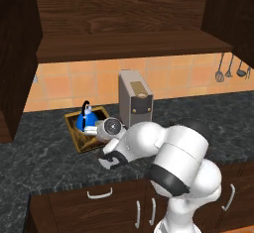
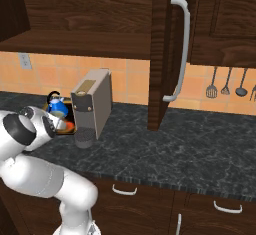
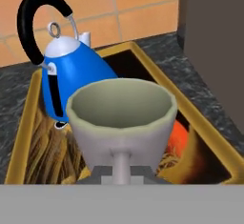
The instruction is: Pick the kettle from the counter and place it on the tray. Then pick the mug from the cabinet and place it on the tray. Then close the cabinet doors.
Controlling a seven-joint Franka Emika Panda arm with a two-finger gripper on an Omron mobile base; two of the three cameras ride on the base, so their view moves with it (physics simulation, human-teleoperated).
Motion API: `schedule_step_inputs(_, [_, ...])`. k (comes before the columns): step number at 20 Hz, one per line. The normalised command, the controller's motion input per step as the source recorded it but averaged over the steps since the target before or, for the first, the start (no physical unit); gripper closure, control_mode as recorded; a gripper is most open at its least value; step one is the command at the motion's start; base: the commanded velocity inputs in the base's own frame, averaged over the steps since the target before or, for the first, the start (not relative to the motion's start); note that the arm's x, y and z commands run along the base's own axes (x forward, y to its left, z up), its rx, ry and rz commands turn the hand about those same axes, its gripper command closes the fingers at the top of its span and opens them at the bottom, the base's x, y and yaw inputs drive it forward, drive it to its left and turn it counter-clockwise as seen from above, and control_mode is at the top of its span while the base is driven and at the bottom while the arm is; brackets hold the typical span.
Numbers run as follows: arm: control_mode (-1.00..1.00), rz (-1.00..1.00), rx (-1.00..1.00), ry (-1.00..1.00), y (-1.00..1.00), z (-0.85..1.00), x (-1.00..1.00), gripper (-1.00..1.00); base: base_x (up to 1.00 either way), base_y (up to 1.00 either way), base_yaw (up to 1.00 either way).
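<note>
Directly before hand [image 3: 122, 178], mug [image 3: 121, 123], over tray [image 3: 209, 137]

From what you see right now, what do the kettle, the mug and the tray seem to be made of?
The kettle looks like glossy blue enamelled metal with a pale cap and a black, probably plastic, arched handle. The mug looks like matte beige-grey ceramic, with a thick rim and no shine. The tray has a gold-tan rim, perhaps wood or lacquer, around a dark printed surface; the rendering leaves that open.

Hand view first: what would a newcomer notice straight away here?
The beige mug looms closest, just above the tray, with the blue kettle standing on the tray behind it. In the right base view, a cabinet door hangs open over the counter.
</note>
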Motion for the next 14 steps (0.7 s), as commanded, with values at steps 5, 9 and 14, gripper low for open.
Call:
schedule_step_inputs(5, [-1.00,-0.11,-0.09,0.00,0.17,-0.27,0.16,1.00,0.00,0.00,0.00])
schedule_step_inputs(9, [-1.00,-0.09,-0.05,0.00,0.16,-0.27,0.13,1.00,0.00,0.00,0.00])
schedule_step_inputs(14, [-1.00,-0.09,-0.06,0.02,0.16,-0.34,0.19,1.00,0.00,0.00,0.00])
